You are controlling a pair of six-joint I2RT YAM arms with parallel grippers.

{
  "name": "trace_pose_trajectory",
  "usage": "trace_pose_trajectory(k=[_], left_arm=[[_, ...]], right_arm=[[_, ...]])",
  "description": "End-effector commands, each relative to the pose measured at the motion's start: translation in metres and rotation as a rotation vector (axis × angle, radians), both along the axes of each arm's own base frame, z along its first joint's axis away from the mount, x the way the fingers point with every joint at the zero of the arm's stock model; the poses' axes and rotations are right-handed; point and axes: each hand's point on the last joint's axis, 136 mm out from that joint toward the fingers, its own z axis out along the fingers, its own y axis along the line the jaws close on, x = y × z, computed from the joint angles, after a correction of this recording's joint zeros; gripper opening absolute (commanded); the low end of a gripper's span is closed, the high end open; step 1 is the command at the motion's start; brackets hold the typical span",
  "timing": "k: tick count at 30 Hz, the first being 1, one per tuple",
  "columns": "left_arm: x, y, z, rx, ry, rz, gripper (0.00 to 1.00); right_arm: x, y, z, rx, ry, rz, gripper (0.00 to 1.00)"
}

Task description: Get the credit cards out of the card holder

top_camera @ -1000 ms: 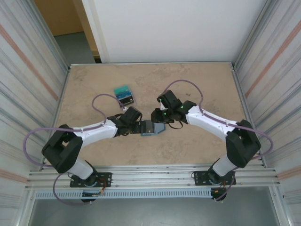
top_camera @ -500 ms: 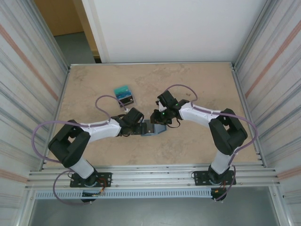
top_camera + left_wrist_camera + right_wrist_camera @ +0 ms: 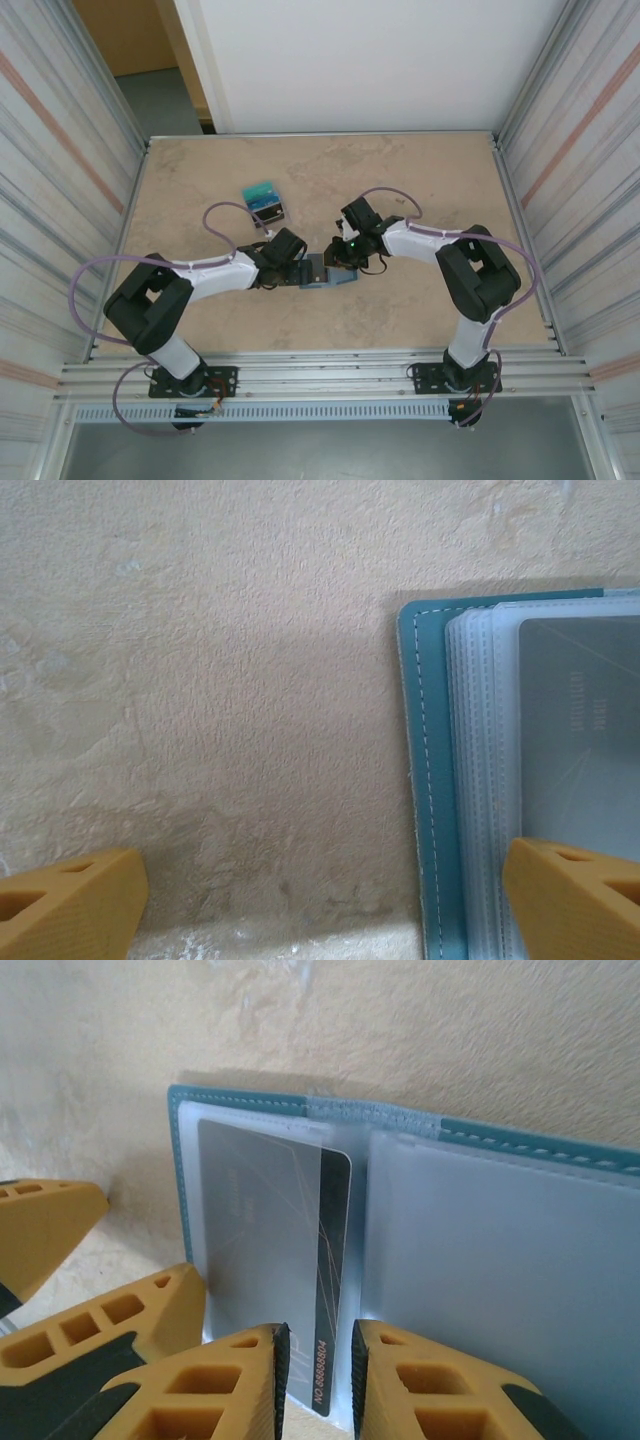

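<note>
The card holder (image 3: 325, 272) lies open on the table between both arms, teal-blue with clear sleeves (image 3: 500, 1250). A dark grey credit card (image 3: 335, 1260) sticks partly out of its left sleeve. My right gripper (image 3: 320, 1380) is narrowly open, its pads on either side of the card's exposed dark edge with a gap showing. My left gripper (image 3: 320, 900) is wide open: one finger (image 3: 575, 895) rests on the holder's left panel (image 3: 430, 780), the other (image 3: 70, 900) is on bare table. A pile of teal and dark credit cards (image 3: 264, 202) lies behind the left arm.
The beige tabletop (image 3: 200, 180) is fenced by ribbed metal walls (image 3: 60, 150) left and right. A white wall (image 3: 360, 60) stands at the back. Purple cables (image 3: 215, 215) loop over both arms. Open table lies toward the back and right.
The right arm has folded in and its gripper has dropped closer onto the holder, with the jaws narrowing. The left gripper has stayed put, wide open.
</note>
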Motion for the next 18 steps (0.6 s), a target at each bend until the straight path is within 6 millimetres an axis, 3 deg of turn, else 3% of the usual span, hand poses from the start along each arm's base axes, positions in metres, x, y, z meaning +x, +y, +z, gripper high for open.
trace_pose_trajectory(k=[1, 18], left_arm=[[-0.014, 0.009, -0.019, 0.013, 0.073, 0.017, 0.93], [-0.016, 0.011, -0.016, 0.026, 0.077, 0.012, 0.93]], right_arm=[[-0.001, 0.005, -0.005, 0.042, 0.026, 0.003, 0.24], [0.003, 0.002, -0.016, 0.070, 0.048, -0.026, 0.21]])
